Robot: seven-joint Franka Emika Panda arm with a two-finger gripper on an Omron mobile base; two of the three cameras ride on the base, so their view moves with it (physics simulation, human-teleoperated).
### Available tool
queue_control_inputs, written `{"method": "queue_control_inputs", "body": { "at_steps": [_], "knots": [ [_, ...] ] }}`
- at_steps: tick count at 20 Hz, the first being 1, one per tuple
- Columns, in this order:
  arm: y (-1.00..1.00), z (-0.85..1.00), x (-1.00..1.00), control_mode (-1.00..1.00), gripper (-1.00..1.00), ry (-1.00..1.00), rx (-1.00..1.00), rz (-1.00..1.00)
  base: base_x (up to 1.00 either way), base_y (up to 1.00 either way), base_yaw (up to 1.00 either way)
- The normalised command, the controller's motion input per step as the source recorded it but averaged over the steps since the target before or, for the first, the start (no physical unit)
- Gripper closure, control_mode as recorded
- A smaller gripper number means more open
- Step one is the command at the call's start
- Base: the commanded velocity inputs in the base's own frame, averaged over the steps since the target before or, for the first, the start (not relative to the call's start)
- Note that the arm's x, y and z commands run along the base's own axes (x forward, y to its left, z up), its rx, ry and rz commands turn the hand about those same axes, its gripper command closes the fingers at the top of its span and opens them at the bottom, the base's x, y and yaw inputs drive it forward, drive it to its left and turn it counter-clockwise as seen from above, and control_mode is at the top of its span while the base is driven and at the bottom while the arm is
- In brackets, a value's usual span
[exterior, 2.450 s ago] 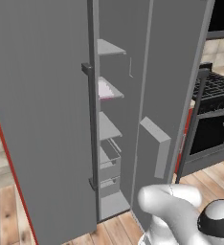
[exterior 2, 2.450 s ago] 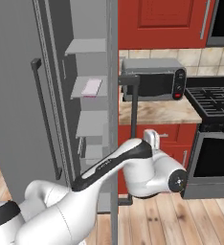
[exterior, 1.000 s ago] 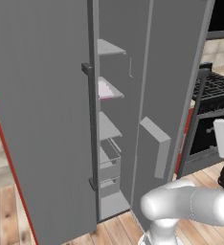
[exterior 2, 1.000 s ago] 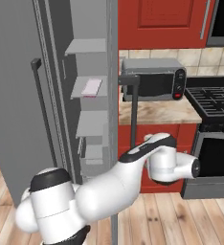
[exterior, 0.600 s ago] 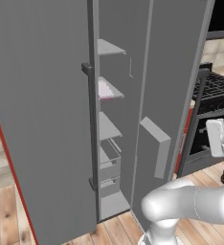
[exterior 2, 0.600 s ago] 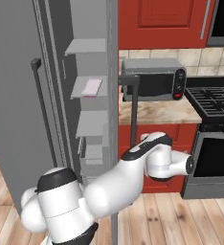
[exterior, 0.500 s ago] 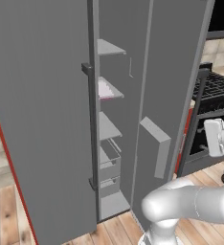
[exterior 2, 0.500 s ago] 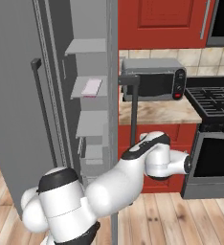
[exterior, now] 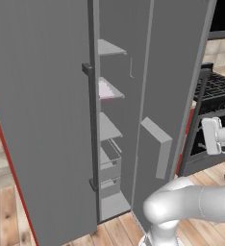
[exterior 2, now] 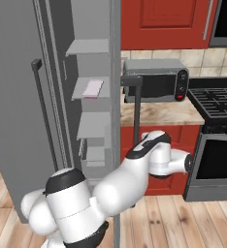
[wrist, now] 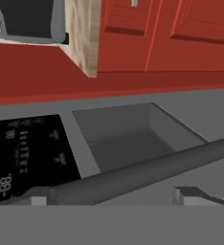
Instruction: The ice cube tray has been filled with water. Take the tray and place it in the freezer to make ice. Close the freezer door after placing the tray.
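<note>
The freezer (exterior: 47,120) is grey outside and in, its shelves (exterior 2: 89,89) the same grey, with dark bar handles (exterior 2: 135,104) and a black display panel on the door. The ice cube tray (exterior 2: 92,88) is pale lavender-white. The cupboards (exterior 2: 159,22) are red. The countertop (exterior 2: 156,114) is mottled beige, the wall tiles (exterior 2: 202,58) cream. The microwave (exterior 2: 154,80) is grey with a black door and a red button. The stove (exterior 2: 215,104) is black and grey. The floor (exterior 2: 183,223) is light wood planks.

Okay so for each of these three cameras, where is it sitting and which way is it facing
Left base view: behind the arm on its left, facing the open freezer; elbow low right.
Right base view: behind on its right, facing the freezer door edge-on, microwave beyond; arm from lower left.
Hand view: on the hand, looking along a dark bar.
Both base views share the ice cube tray on a shelf.
</note>
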Motion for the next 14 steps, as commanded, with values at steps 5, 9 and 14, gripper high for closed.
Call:
{"method": "queue_control_inputs", "body": {
  "at_steps": [5, 9, 14],
  "knots": [
    [0.0, -0.01, 0.25, -1.0, -1.0, 0.0, 0.0, 0.0, 0.0, 0.0, 0.0],
    [0.06, -0.01, 0.28, -1.0, -1.0, 0.0, 0.0, 0.0, 0.0, 0.0, 0.0],
    [0.19, -0.09, 0.37, -1.0, -1.0, 0.0, 0.0, 0.0, 0.0, 0.0, 0.0]
  ]
}}
